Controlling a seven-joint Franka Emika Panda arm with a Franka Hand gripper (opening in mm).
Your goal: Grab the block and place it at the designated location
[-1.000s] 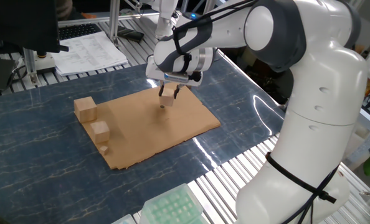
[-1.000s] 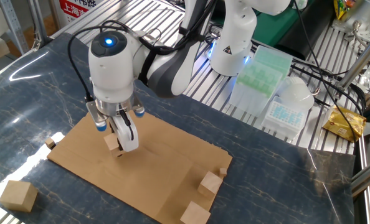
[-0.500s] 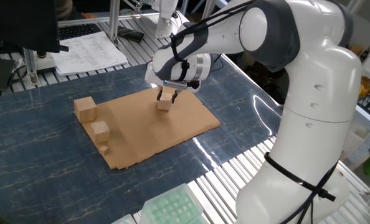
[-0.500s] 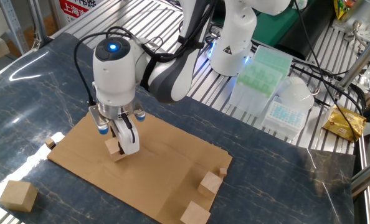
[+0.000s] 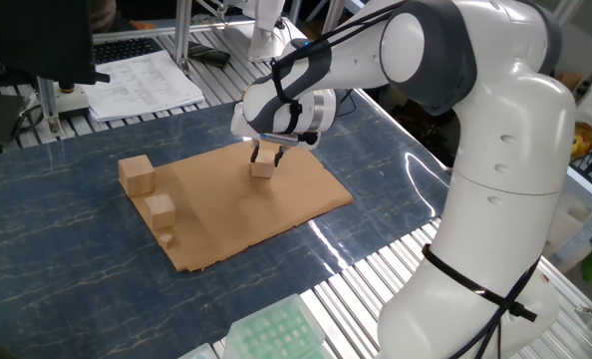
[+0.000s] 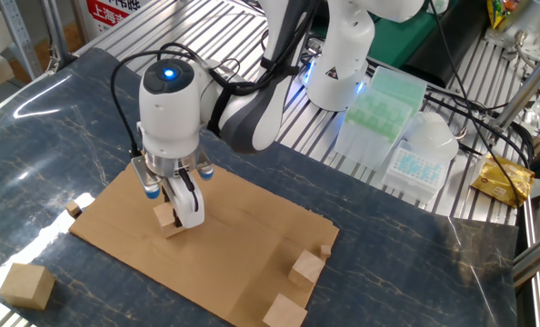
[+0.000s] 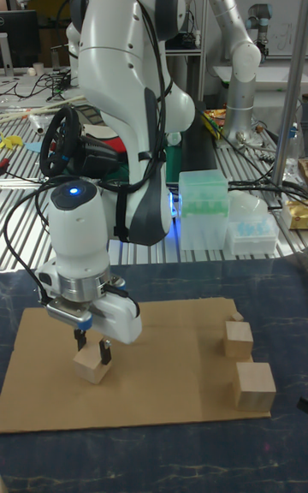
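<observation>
The block (image 5: 263, 167) is a small light-brown wooden cube resting on the brown cardboard sheet (image 5: 236, 214), near the sheet's far side. My gripper (image 5: 267, 157) points straight down over it, and its two fingers clasp the block's upper part. From the other side, the block (image 6: 168, 218) shows under the gripper (image 6: 175, 211) at the left part of the sheet (image 6: 243, 245). The tall view has the block (image 7: 91, 367) flat on the cardboard (image 7: 162, 382) beneath the gripper (image 7: 91, 347). The designated location's black dot is hidden, in no view.
A larger wooden cube (image 5: 137, 174), a mid-sized one (image 5: 159, 209) and a tiny one (image 5: 165, 238) stand along the sheet's left edge. Another big cube (image 6: 26, 284) and a small one (image 6: 74, 210) lie off the sheet. Green pipette-tip boxes (image 6: 379, 100) stand behind.
The gripper came down with the block from just above the cardboard until the block rested on the sheet. In the last half second it has hardly moved.
</observation>
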